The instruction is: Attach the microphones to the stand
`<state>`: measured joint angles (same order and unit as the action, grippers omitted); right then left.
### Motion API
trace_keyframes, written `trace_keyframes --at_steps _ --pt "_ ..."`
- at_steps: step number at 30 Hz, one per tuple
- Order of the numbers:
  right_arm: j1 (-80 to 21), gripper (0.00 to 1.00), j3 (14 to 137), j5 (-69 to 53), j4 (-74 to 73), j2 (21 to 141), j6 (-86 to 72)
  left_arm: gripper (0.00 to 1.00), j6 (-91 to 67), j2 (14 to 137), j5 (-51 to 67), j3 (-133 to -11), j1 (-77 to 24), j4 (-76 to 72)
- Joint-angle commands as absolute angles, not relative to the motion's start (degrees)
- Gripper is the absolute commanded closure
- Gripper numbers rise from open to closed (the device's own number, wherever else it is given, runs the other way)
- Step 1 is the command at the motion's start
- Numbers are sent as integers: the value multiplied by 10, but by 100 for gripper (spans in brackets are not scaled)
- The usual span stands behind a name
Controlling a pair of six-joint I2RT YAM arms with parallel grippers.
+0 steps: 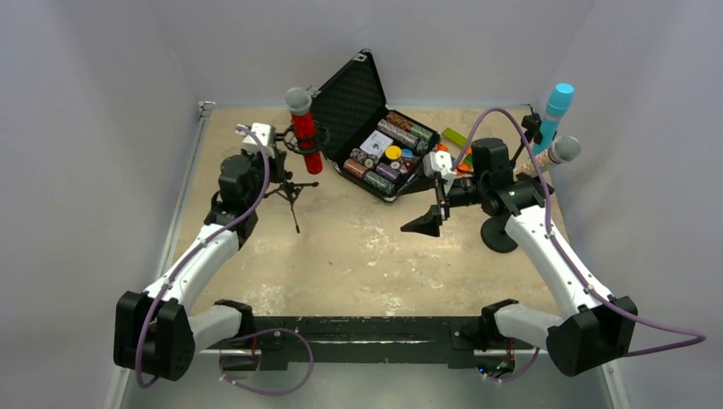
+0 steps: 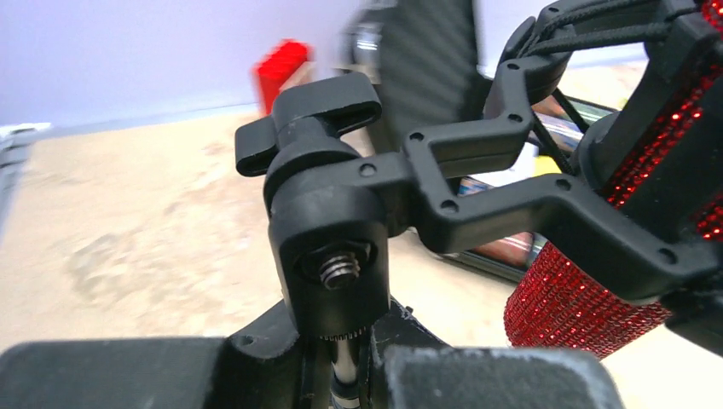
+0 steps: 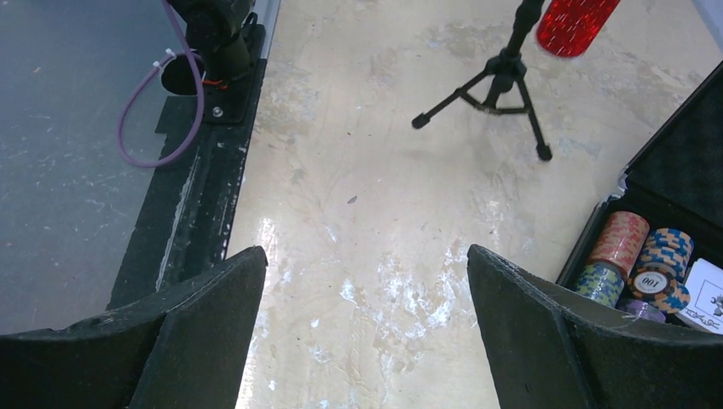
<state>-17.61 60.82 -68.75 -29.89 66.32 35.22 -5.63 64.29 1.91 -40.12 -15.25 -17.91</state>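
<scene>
Clamping tripod stand [image 2: 328, 213] post between closed fingers of left gripper [image 2: 341, 383], just under clip [image 2: 546, 204] cradling red microphone [image 2: 588, 298]; long axis near upright, up and right of fingers. Right gripper [image 3: 367, 341] spread wide, empty, well apart over sandy table [image 1: 358, 264]. Blue microphone [image 1: 556, 115], silver microphone [image 1: 558, 152] far right, by round-based stand [image 1: 499, 234]. Grey walls [image 1: 102, 128] close around.

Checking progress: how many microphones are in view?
3. The red microphone sits clipped on the tripod stand at far left; the light blue microphone and the silver microphone are at far right, near the round-base stand. Others could be hidden behind the open case.
</scene>
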Motion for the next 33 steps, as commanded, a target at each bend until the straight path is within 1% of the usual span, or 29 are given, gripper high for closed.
trace_keyframes --at_steps 1,7,12,17,22,23,25,26,27,30,33 --pt "-175 9 603 -712 -293 652 371 100 -91 662 -54 -473 -83 -222" --pt "-175 9 597 -707 -293 647 377 100 -79 801 -48 -586 -32 -294" --pt "-175 9 597 -704 -296 649 382 100 -77 906 -77 -682 -15 -305" --pt "-175 9 600 -702 -306 655 391 100 -92 978 -84 -720 -5 -324" --pt "-175 9 600 -701 -310 661 395 100 -99 1000 -78 -709 -4 -334" --pt "-175 9 600 -700 -311 662 396 95 -101 998 -80 -702 -4 -339" --pt "-175 9 601 -698 -314 666 401 76 -104 989 -80 -678 -4 -355" --pt "-175 9 603 -696 -318 669 404 68 -103 983 -77 -666 -4 -361" --pt "-175 9 604 -696 -322 672 408 62 -103 977 -75 -656 -4 -365" --pt "-175 9 606 -698 -327 672 411 49 -102 961 -64 -633 -4 -366" --pt "-175 9 604 -693 -329 672 415 39 -105 941 -54 -615 -4 -363"
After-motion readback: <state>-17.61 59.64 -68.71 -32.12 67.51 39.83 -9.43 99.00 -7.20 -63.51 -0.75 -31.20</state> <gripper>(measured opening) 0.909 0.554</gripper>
